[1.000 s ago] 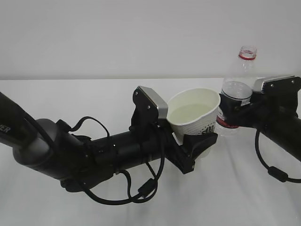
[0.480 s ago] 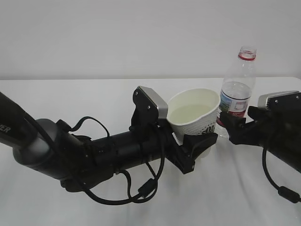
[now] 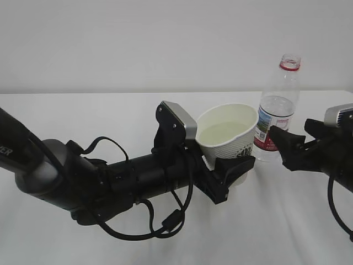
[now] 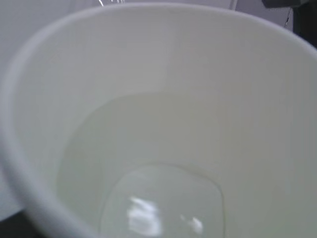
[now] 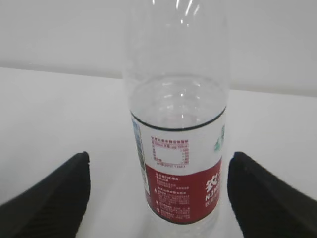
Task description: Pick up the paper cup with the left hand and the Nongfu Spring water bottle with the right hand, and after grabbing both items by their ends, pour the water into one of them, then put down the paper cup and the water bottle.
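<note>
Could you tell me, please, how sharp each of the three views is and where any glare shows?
Exterior view: evenly lit, slightly soft; white tapered paper cup and clear ribbed plastic bottle readable. Left wrist view: filled by the blurred cup interior, with bright glints on the clear water. Right wrist view: bottle label sharp, faint highlights near its top, black jaws at the edges soft.

The Nongfu Spring water bottle (image 3: pixel 278 110) is standing upright near the surface's (image 3: pixel 83 116) back edge toward the right, blocking the way there. The right hand's claw (image 3: pixel 287 142) is sitting just in front of it with jaws spread, both tips clear of the bottle in the wrist view. The paper cup (image 3: pixel 227 134), gripped by the left hand's claw (image 3: pixel 229 171), is hanging just left of the bottle, leaving only a narrow gap. The left arm is filling the front left. The back left is lying bare.
</note>
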Controlling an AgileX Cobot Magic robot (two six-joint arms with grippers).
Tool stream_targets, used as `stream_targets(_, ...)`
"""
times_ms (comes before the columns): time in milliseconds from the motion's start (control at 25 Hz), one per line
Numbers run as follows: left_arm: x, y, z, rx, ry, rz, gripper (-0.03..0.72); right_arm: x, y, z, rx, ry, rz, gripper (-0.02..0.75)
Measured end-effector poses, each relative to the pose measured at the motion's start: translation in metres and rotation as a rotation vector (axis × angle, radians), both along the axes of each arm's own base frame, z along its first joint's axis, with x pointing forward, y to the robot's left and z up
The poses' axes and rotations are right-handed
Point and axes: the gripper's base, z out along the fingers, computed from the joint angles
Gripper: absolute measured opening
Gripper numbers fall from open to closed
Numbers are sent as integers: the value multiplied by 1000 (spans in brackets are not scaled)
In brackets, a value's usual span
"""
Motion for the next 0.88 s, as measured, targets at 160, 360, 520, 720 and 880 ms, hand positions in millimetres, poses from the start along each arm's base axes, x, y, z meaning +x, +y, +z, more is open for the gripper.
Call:
stream_targets(160,0,0,0,1,0,-2,528,-9,-2,14,8,-43,-17,650)
stream_targets(360,0,1,-4,40,18,6,528,-19,-9,21,26,-54,-92,646)
stream_targets(520,0,1,-4,44,20,7,528,-23,-16,19,31,-37,-158,643)
stream_targets(720,0,1,-4,44,20,7,528,-27,-19,16,33,-22,-198,643)
stream_targets(880,1,1,-4,43,21,10,528,-27,-19,16,15,-26,-194,638)
